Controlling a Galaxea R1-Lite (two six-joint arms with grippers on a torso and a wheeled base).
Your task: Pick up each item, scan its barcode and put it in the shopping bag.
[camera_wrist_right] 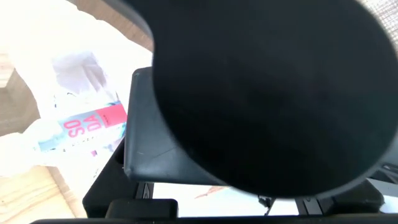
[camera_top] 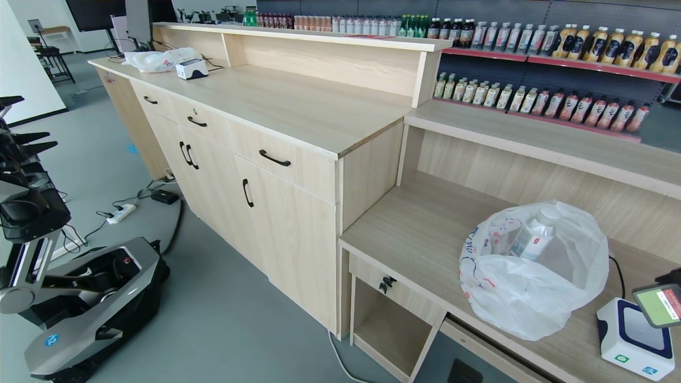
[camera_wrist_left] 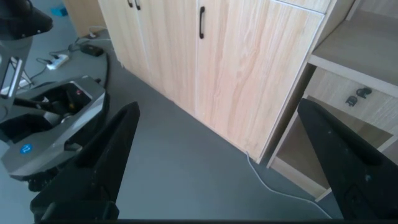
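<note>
Just beside the shopping bag (camera_top: 532, 290), over the scanner (camera_top: 633, 340), a green packet (camera_top: 659, 306) hangs at the right hand (camera_top: 671, 277); how that hand is set on it I cannot tell. The bag stands puffed up on the table (camera_top: 425, 229) with a bottle (camera_top: 533, 234) inside. Its mouth looks slack, so a packet released short could catch the rim and slide off. The left hand (camera_wrist_left: 219, 106), well apart from the bag over the floor (camera_wrist_left: 199, 168), is spread wide and empty, too far off to steady the bag.

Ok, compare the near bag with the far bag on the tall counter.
The near bag stands puffed up and open; the far bag lies slumped. The near bag sits on the low desk, the far bag on the tall counter. The near bag shows a bottle inside; the far bag's contents cannot be told. Both are white plastic.
</note>
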